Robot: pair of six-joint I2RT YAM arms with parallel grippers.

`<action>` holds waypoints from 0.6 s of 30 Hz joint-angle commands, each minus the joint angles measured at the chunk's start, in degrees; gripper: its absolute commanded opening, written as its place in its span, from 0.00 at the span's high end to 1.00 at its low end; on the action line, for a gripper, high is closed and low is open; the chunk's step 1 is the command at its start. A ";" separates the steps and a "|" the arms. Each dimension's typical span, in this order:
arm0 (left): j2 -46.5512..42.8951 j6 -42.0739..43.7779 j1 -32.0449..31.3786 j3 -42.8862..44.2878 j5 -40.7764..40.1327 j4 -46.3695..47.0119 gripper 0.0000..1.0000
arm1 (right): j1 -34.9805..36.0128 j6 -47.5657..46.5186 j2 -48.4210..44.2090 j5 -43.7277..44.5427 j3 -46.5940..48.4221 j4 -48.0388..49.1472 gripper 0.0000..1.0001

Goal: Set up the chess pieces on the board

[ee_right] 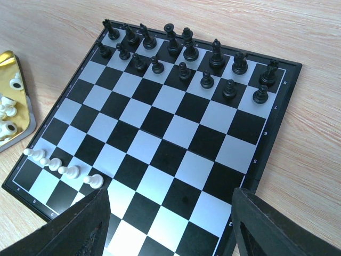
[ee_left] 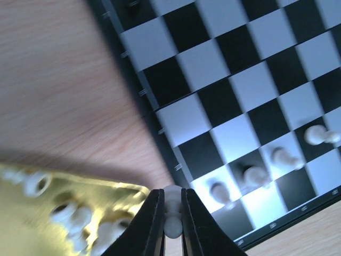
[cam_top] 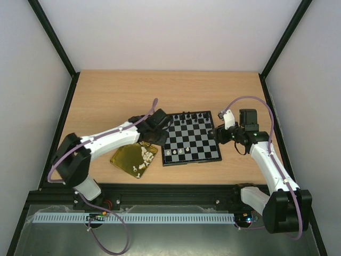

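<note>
Gold tray (cam_top: 123,160) on the left, a heap of white chess pieces (cam_top: 143,156) lying in it, and just past its corner the left tool (ee_left: 171,194) was pinched tight on one small white piece (ee_left: 171,226), fingers (ee_left: 152,224) pressed against its sides, hanging over the strip of tabletop (ee_left: 64,80) between tray and the board (ee_left: 213,69). First danger, as I judged it: a narrow grip on a rounded, slippery little man, so any jolt on the way across could twist it or pop it loose, and it would roll off over the wood. Next along, four white pawns (ee_right: 64,168) stood in a line near the board's near-left corner; a low approach could clip one and topple its neighbours, and a piece set down tilted or straddling two checks would need redoing. The board looked light, too, and a nudge on its black rim might slide it. Further right, the black pieces (ee_right: 186,53) filled the far two rows, well apart from the action. Far right, the right tool (ee_right: 170,224) hung with jaws spread wide, holding nothing, over the board's edge.
</note>
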 commanded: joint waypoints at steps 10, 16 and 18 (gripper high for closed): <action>19.53 5.77 -5.11 17.36 3.96 -0.81 0.94 | -0.28 -0.48 0.09 -0.22 -0.16 -2.28 0.35; 23.17 5.81 -5.40 18.85 4.41 -0.81 0.92 | -0.28 -0.51 0.34 -0.28 -0.16 -2.30 0.35; 24.18 5.70 -5.40 19.22 4.40 -0.94 0.90 | -0.28 -0.55 0.41 -0.31 -0.21 -2.35 0.35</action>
